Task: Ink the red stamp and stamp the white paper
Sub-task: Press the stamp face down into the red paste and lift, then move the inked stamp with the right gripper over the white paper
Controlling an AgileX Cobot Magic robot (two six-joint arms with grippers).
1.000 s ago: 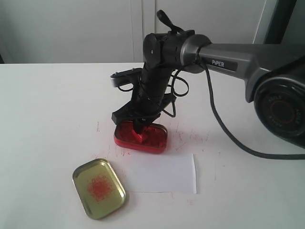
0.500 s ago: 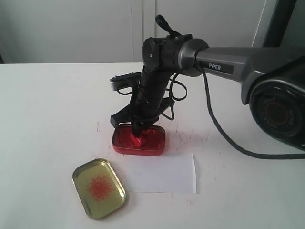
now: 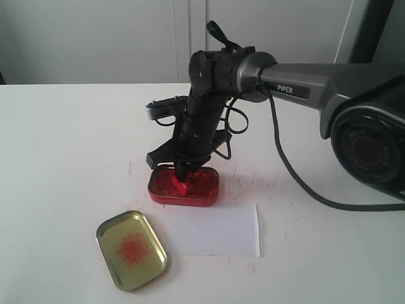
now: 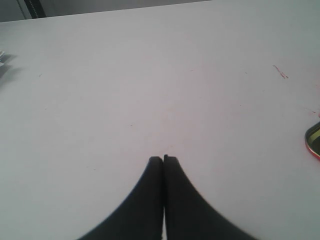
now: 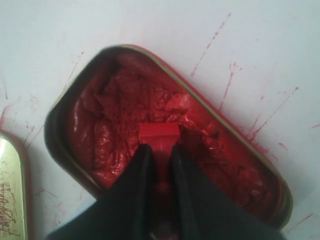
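My right gripper [image 3: 183, 178] [image 5: 161, 150] is shut on the red stamp [image 5: 159, 135] [image 3: 183, 185], holding its handle between the two black fingers. The stamp's square base presses into the red paste of the red oblong tin [image 3: 184, 189] [image 5: 125, 115]. The white paper [image 3: 215, 229] lies flat on the table just in front of the tin, touching it. My left gripper [image 4: 163, 159] is shut on nothing above bare white tabletop; it does not show in the exterior view.
A gold metal lid [image 3: 131, 249] [image 5: 11, 190] with a red smudge lies upturned at the front left of the tin; its edge [image 4: 313, 138] shows in the left wrist view. Red ink streaks [image 3: 253, 183] mark the tabletop. The right arm's cable [image 3: 297, 171] trails across the table.
The tin, tilted and lifted on one side a second ago, now sits flat. My right gripper has moved slightly down and stays down in the paste with the stamp.
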